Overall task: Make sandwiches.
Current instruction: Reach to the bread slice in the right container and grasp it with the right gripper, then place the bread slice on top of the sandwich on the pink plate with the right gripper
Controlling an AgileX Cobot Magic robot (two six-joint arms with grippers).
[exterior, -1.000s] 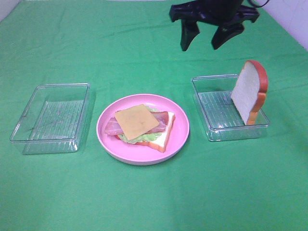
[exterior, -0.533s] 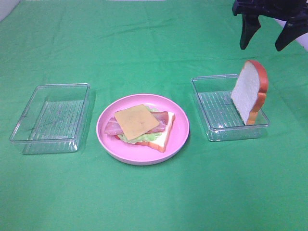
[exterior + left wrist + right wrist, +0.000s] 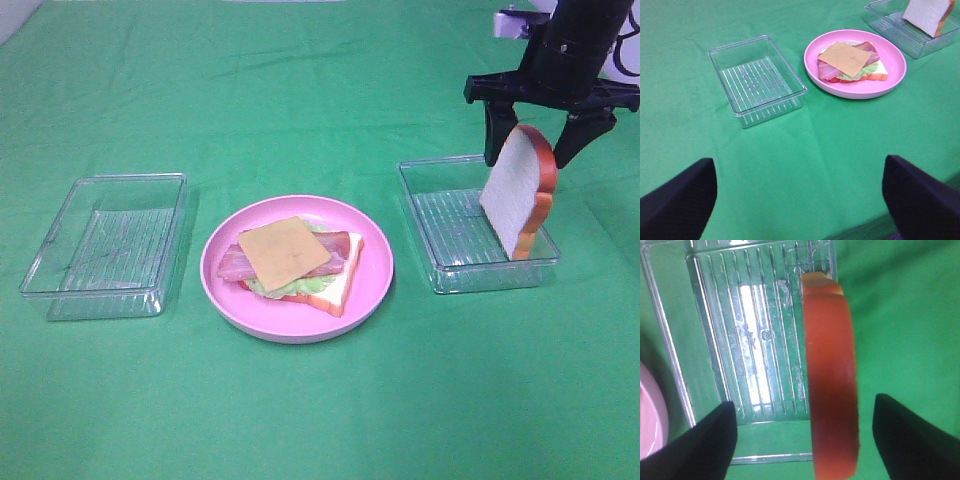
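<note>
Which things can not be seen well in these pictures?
- Left gripper: absent from the high view; the left wrist view cuts its fingers at the edge.
- Upright white toy bread slice with orange crust: right wrist view shows only its crust.
- Pale green lettuce leaf: mostly covered by the thin yellow cheese slice and reddish-brown bacon strips.

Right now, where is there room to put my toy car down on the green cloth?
Bare cloth runs all along the front, below the plate and both trays. The left tray holds nothing. The back is bare too. It is crowded at the right tray, where the bread slice leans and the open right gripper hangs over it.
</note>
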